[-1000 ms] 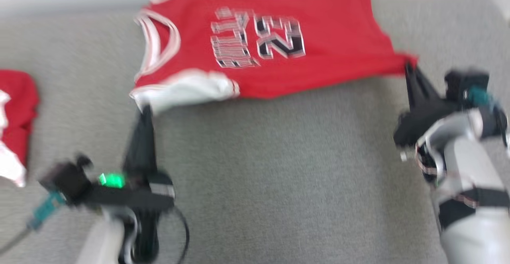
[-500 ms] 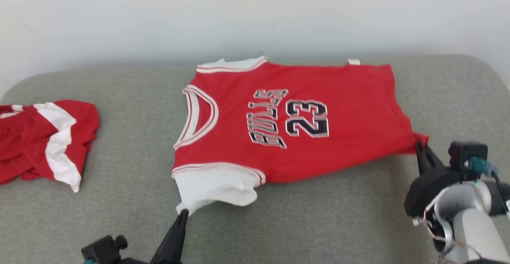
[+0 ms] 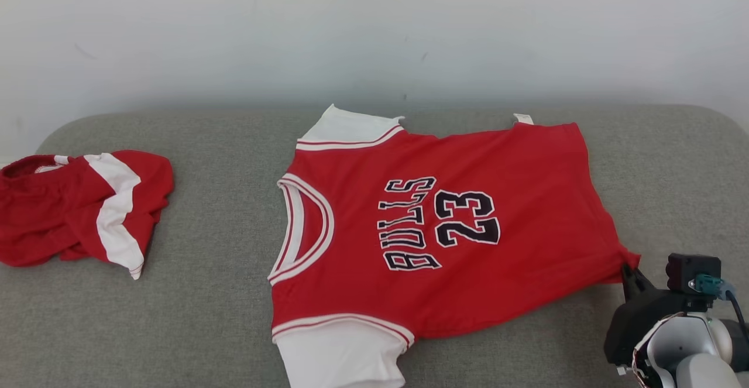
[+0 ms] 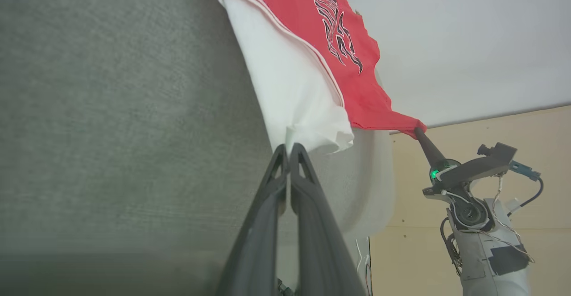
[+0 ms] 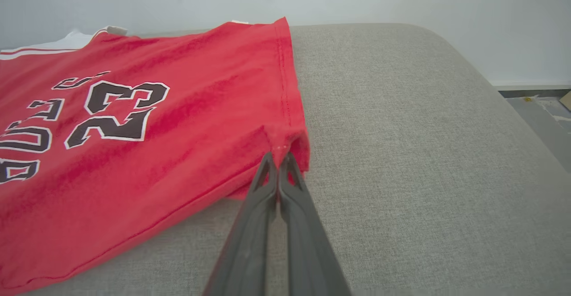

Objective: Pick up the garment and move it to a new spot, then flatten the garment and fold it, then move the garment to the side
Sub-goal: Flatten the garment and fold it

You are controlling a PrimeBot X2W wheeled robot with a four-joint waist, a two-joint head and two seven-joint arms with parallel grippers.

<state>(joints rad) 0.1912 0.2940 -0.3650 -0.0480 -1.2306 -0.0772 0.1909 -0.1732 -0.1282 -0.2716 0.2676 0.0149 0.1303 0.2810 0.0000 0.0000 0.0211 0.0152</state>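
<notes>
Camera tilted up; limp light jersey (image 3: 445,230) mid-frame, left gripper (image 4: 287,151) clamped on sleeve (image 4: 303,108), right gripper (image 5: 277,160) clamped on hem corner (image 5: 294,146), good holds

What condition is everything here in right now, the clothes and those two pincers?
Bulls 23 jersey: spread face up on the grey cushion, unfolded.
Left jaws: shut, pinching the jersey's white sleeve.
Right jaws: shut, pinching the jersey's hem corner.
Red-and-white shorts: crumpled, lying apart at the left.
</notes>
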